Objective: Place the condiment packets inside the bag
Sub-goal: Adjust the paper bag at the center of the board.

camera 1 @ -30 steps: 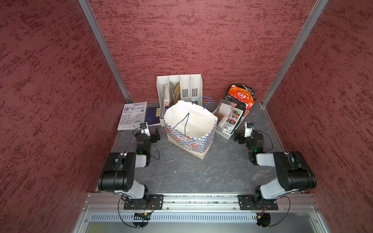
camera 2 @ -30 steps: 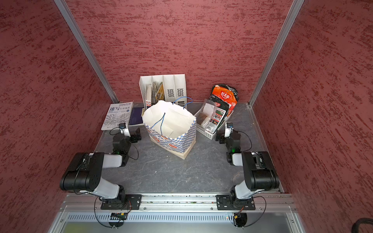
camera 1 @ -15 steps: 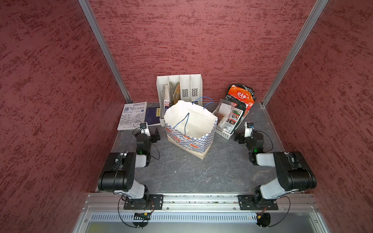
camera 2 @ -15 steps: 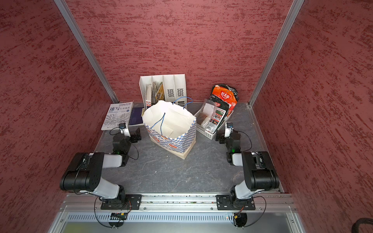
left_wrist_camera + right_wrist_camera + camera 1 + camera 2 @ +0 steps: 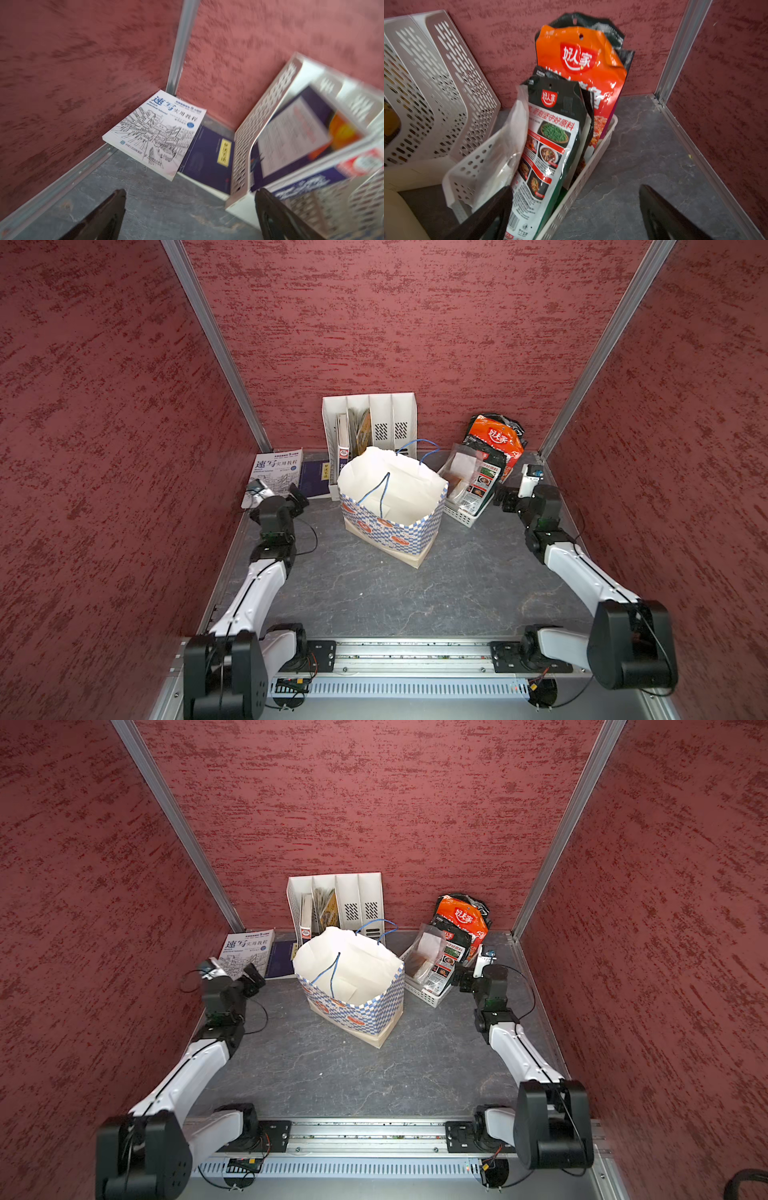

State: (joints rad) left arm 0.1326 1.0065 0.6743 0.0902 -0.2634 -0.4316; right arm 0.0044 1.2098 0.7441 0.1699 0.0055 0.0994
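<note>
Both arms stretched out well above the table, jaws wide, nothing in them

Left arm [image 5: 262, 585] runs along the left edge, its gripper [image 5: 190, 191] hanging spread over the table [image 5: 374, 593] near the books [image 5: 153, 133]. Right arm [image 5: 582, 572] mirrors it on the right, gripper [image 5: 576, 187] gaping just beside the basket [image 5: 471, 166]. Bag [image 5: 386, 526] stands open mid-table, toward the far side. In both top views it hides the rack's [image 5: 390, 418] foot and the basket's left end. Packets [image 5: 579, 62] stand upright in the basket, right of the bag, tipped toward the far wall. Only the right wrist view shows one finger [image 5: 488, 212] overlapping the front packet's corner. Touching or not, can't tell. Left wrist view is smeared around the rack.
</note>
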